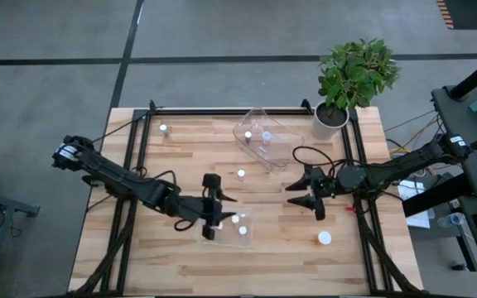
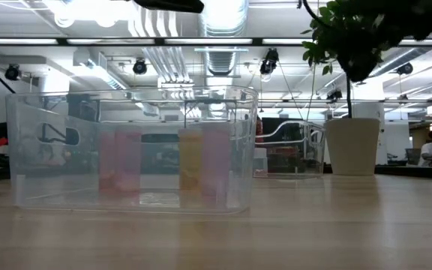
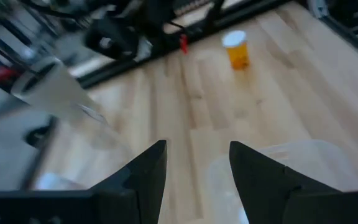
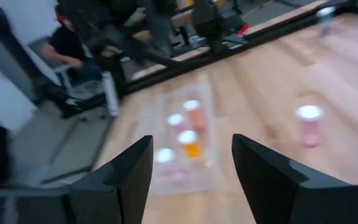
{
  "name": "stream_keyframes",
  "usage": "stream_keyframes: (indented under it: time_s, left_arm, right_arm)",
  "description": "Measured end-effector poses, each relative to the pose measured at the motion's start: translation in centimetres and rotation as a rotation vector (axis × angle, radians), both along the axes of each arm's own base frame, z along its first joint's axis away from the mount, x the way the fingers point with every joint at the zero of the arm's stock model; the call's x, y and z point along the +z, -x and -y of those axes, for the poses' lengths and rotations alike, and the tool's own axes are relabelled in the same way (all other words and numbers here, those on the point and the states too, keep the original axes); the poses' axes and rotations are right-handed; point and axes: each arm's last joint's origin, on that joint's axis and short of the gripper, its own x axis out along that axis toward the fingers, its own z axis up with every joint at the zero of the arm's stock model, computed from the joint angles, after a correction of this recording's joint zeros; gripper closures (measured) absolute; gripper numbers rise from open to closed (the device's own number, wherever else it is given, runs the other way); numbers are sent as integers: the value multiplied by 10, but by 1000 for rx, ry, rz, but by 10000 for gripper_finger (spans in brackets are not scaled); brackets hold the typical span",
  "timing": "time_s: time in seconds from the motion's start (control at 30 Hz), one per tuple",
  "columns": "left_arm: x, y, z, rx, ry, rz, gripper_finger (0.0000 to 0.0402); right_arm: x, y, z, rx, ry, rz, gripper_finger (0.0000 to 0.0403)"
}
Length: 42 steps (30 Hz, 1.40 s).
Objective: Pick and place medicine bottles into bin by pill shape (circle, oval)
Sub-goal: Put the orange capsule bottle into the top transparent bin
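Small white-capped medicine bottles stand about the table: one at the far left (image 1: pixel 163 128), a pinkish one in the middle (image 1: pixel 241 174) (image 4: pixel 309 124), and a larger orange one at the near right (image 1: pixel 325 238) (image 3: pixel 236 50). Some stand inside the near clear bin (image 1: pixel 237 225) (image 2: pixel 133 150) and the far clear bin (image 1: pixel 263 139). My left gripper (image 1: pixel 222 211) (image 3: pixel 197 168) is open and empty at the near bin's left wall. My right gripper (image 1: pixel 295 193) (image 4: pixel 191 168) is open and empty, to the right of the middle bottle.
A potted plant (image 1: pixel 342 83) (image 2: pixel 353 146) stands at the table's far right corner. Black frame rails run along the table's left, right and far sides. A person (image 4: pixel 73 50) sits beyond the table's left side. Bare wood lies along the near edge.
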Motion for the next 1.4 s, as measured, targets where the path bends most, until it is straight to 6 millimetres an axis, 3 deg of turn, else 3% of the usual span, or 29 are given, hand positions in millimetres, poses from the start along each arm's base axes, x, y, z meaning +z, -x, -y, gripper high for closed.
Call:
stream_keyframes:
  time_s: [0.17, 0.33, 0.5, 0.73, 0.87, 1.13, 1.4]
  left_arm:
    - [3, 13, -7, 11, -114, 74, 242]
    - [14, 27, -16, 66, -181, 126, 242]
    - [25, 40, -22, 95, -163, 173, 242]
    - [21, 50, -26, 103, -140, 175, 242]
    - [20, 49, -26, 102, -142, 170, 242]
    - [19, 50, -26, 108, -125, 164, 242]
    - [19, 50, -26, 108, -122, 165, 242]
  right_arm:
    - [22, -9, -15, 30, -118, -63, 194]
    - [34, -19, -35, 48, -171, -262, 194]
    - [39, -26, -50, -30, -224, -575, 194]
    - [43, -25, -66, -250, -319, -1098, 194]
    - [43, -28, -85, -301, -333, -1276, 194]
    - [37, -33, -122, -376, -385, -1378, 187]
    - [30, -16, -141, -462, -382, -1391, 126]
